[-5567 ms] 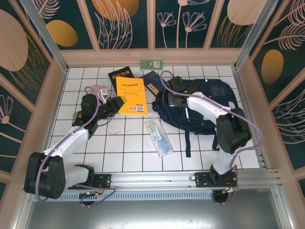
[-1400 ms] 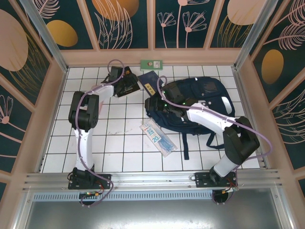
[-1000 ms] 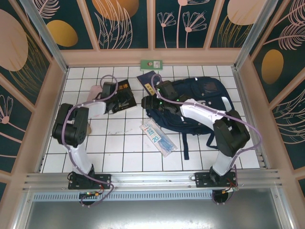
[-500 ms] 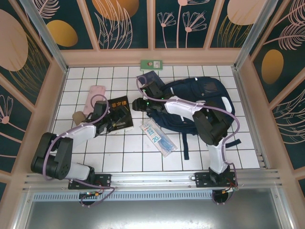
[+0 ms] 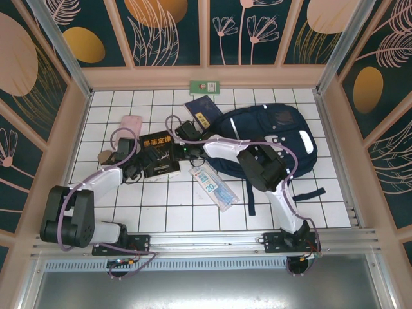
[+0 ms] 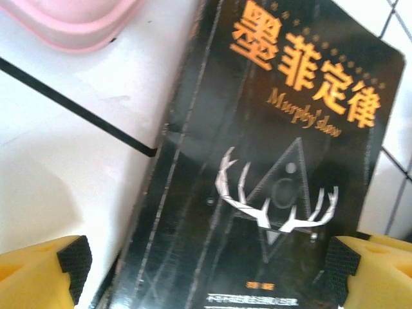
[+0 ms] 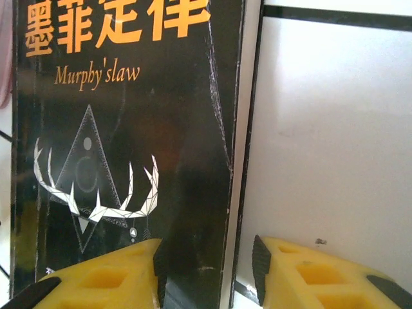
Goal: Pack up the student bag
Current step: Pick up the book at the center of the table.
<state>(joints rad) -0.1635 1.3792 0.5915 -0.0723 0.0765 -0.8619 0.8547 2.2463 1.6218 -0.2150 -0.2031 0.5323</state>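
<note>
Book has slid in from the far tiles toward me; the bag lies on the right of the surface. My left hand has released and straddles it. My right hand is part open over its edge, can't tell if it's gripping.

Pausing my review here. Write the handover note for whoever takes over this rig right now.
Left hand: open, above the black Murphy's law book.
Right hand: part closed over that book's right edge; grip unclear.
Student bag: lying on the table, right of the book; contents hidden.
Done: yellow book off the table, likely in the bag.
Still out on the table: the book, clear plastic pack, dark blue notebook, pink case.
Left: get these into the bag.
</note>
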